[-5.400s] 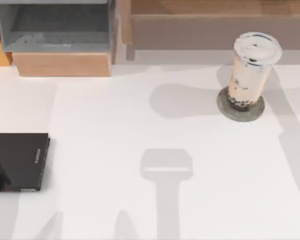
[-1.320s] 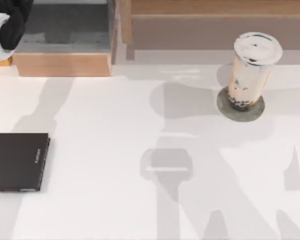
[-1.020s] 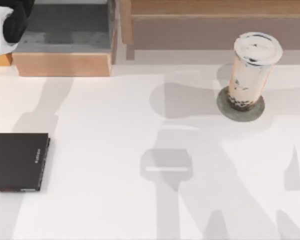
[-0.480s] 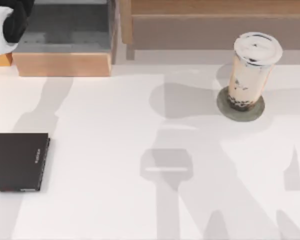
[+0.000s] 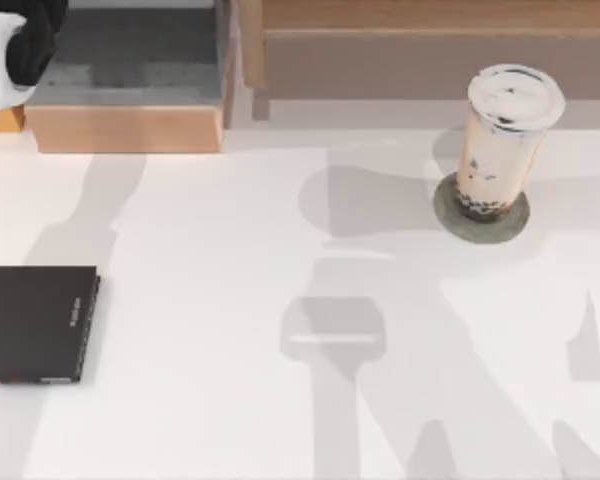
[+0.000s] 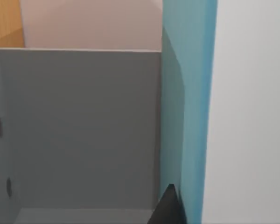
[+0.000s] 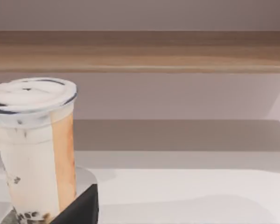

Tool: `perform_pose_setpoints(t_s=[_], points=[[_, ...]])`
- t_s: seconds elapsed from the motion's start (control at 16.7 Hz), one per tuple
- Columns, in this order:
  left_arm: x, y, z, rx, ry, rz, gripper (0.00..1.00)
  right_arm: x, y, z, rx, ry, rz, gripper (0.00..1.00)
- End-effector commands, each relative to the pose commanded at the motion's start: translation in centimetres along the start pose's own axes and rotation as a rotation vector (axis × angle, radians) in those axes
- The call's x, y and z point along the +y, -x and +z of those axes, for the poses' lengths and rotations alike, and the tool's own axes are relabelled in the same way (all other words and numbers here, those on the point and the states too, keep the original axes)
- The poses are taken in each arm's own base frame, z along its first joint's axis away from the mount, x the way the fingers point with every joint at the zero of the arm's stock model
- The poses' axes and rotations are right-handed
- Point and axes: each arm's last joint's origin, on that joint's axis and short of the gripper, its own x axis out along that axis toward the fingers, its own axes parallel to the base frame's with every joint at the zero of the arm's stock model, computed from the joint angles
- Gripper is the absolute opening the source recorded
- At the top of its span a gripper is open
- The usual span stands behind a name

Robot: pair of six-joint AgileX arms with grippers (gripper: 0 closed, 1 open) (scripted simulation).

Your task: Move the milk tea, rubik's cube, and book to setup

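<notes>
top: the milk tea (image 5: 504,140) stands on a grey disc (image 5: 481,218) at right, a black book (image 5: 35,322) at left; left arm (image 5: 18,45) over the grey box (image 5: 130,70).

left wrist: the book (image 6: 189,107) stands upright by the box wall (image 6: 84,126); grip can't be told; it could topple.

right wrist: the cup (image 7: 35,149) is near; a careless approach may tip it; fingers can't be told.

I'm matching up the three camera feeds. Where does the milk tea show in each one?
Top view: milk tea stands upright near the table's right, far side.
Left wrist view: not in it.
Right wrist view: at, close to the camera.
Shared landmark: the grey round disc under it.
</notes>
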Motion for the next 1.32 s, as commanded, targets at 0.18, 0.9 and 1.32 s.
perform_pose_setpoints(t_s=[0.18,0.9,1.32], points=[[0.0,0.0,0.0,0.0,0.0,0.0,0.0,0.0,0.0,0.0,0.0,0.0,0.0,1.0],[-0.1,1.0,1.1,-0.001,-0.001,-0.001,0.0,0.0,0.0,0.0,0.0,0.0,0.0,1.0],[0.4,3.3,4.2,-0.08,-0.141,-0.034,0.0,0.0,0.0,0.0,0.0,0.0,0.0,1.0]])
